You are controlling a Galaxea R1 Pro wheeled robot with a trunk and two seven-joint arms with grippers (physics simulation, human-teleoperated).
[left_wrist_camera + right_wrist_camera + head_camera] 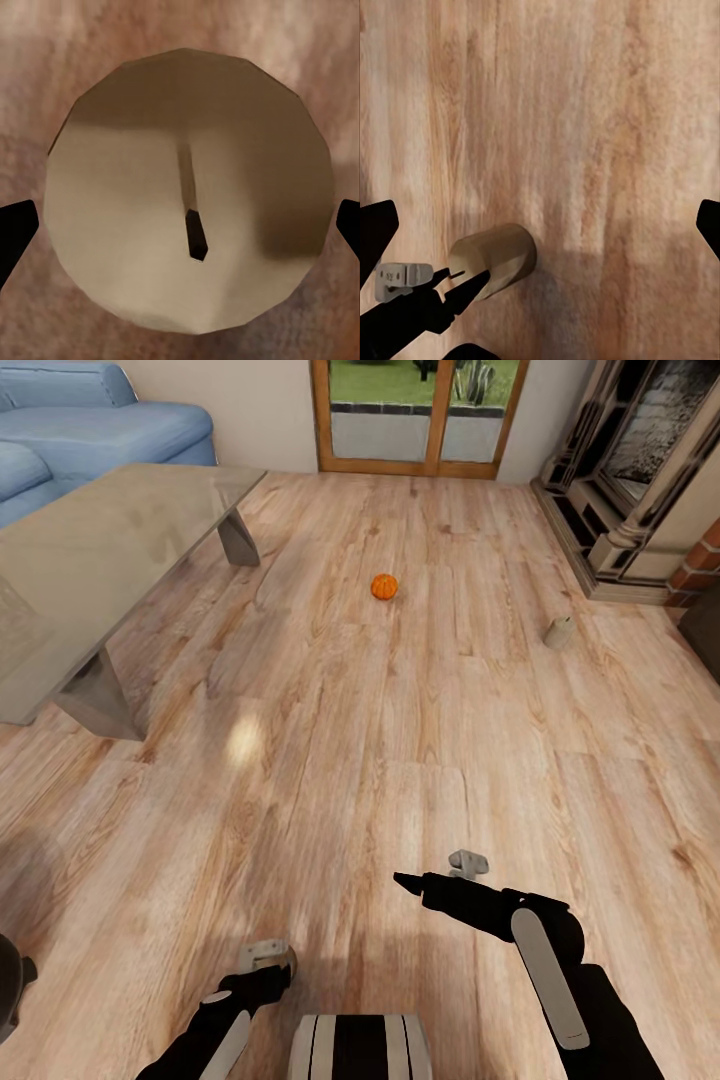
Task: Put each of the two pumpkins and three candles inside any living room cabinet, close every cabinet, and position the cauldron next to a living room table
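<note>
in the head view your left gripper [262, 957] sits low over the wood floor [330, 760] with a beige candle [268, 952] between its fingers, touching or not you cannot tell. your right gripper [410, 881] points left, its state unclear here. a ribbed orange pumpkin [384, 587] lies well ahead of both, a second candle [559, 632] far ahead to the right, the glass table [100, 550] ahead to the left.

in the left wrist view the candle [187, 195] is round, pale tan, with a dark wick; your fingertips [15, 229] stand spread at either side.

in the right wrist view your fingertips [376, 232] are wide apart over the floor, and the left gripper [450, 296] sits at the candle [499, 259]. no writing is readable.
</note>
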